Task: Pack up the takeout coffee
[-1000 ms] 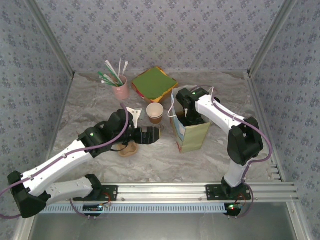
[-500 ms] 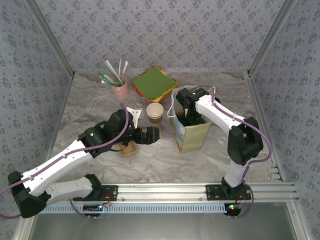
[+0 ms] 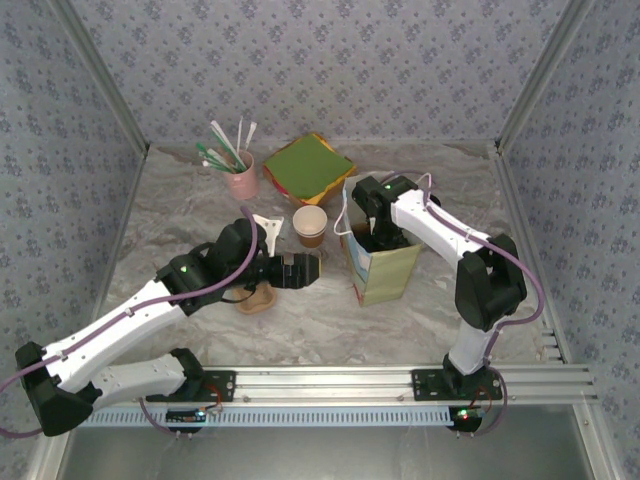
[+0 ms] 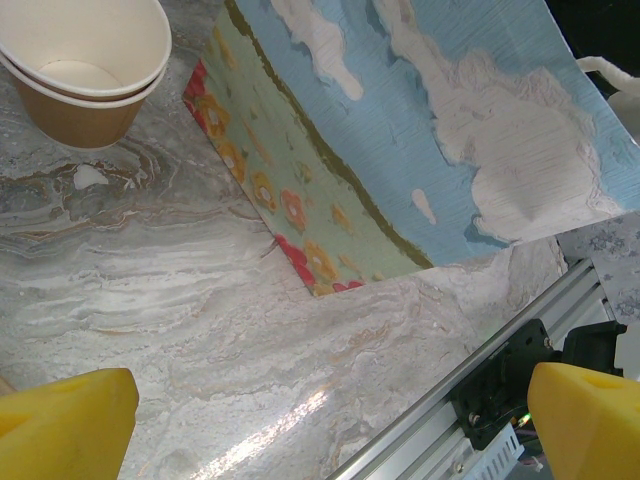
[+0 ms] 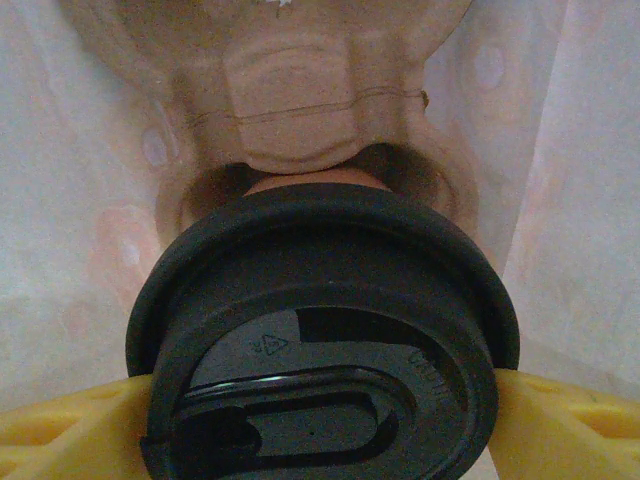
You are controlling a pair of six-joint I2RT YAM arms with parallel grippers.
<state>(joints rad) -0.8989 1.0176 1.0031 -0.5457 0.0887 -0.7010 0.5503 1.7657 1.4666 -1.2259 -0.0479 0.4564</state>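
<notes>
In the right wrist view the takeout coffee point(image 5: 320, 340) shows its round black lid from above, with my right gripper point(image 5: 320, 425) shut on it, a yellow finger point(image 5: 70, 425) against each side. Below it sits the brown cardboard cup carrier point(image 5: 300, 100), between the pale inner walls of the paper bag. From the top view the right arm reaches down into the upright printed paper bag point(image 3: 385, 270). My left gripper point(image 3: 308, 270) stands open just left of the bag, its yellow fingertips point(image 4: 60, 425) spread over bare table. The bag's flowered side point(image 4: 400, 130) faces it.
A lidless brown cup point(image 3: 310, 226) with white inside stands left of the bag. Behind it are a pink cup of straws point(image 3: 240, 178) and a green napkin stack point(image 3: 308, 166). A small brown piece point(image 3: 258, 297) lies under the left arm. The metal rail point(image 4: 520, 340) runs along the front.
</notes>
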